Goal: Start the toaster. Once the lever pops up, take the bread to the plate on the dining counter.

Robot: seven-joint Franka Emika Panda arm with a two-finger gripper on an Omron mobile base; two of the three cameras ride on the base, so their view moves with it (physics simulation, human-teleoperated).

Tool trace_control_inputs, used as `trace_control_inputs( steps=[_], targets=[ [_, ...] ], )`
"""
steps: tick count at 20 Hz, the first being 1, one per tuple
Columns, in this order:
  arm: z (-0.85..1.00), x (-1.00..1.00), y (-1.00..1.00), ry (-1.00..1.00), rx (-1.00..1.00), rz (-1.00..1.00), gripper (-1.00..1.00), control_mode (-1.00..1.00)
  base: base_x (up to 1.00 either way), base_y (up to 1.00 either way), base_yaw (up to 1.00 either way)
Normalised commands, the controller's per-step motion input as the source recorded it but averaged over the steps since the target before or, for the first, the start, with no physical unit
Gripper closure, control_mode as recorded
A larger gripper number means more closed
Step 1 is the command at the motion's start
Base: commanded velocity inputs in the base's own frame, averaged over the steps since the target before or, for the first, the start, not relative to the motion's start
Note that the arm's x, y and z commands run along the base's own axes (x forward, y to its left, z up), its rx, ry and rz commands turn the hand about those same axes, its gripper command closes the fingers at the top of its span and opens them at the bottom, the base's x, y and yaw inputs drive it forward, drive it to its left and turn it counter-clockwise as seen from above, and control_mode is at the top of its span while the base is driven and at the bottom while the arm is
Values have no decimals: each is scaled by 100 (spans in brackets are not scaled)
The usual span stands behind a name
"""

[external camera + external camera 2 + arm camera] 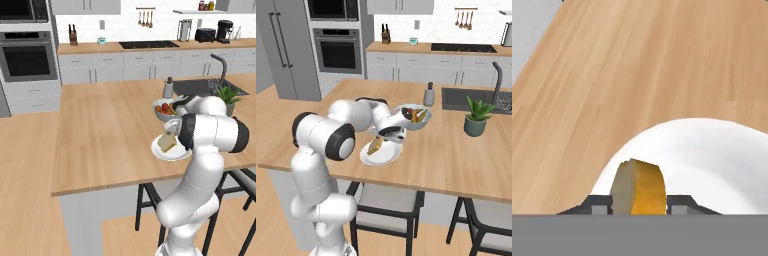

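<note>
Hanging low over the round white plate (161,152), the robot's dark two-finger gripper (638,204) has a finger on each side of the tan, brown-crusted bread slice (638,187); I cannot tell if it squeezes. That plate sits on the big light wooden dining counter (105,135), near a grey fruit bowl (415,117).

a grey bowl of fruit (163,110) stood on the wooden island, with a small grey bottle (168,89) just behind it and a potted plant (476,116) off to one side near the sink (476,99) and its dark faucet (220,66). along the back wall were a cooktop (148,44), a knife block (73,36), hanging utensils (145,19), a coffee machine (225,31) and a built-in oven (28,59). dark-framed stools (387,205) stood under the island's near edge.
</note>
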Motion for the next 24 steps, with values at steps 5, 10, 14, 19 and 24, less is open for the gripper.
trace_control_inputs(
  steps=[5, 10, 14, 19, 24],
  targets=[
    [-6, 0, -20, 2, 0, -6, -100, -100, 0, 0, 0],
    [0, 0, -35, 0, -5, -9, -100, -100, 0, 0, 0],
    [0, 0, -24, 0, -15, -12, -100, -100, 0, 0, 0],
    [22, -24, -18, -1, -21, -16, -100, -100, 0, 0, 0],
    [96, -91, 6, -8, -17, -19, -100, -100, 0, 0, 0]
  ],
)
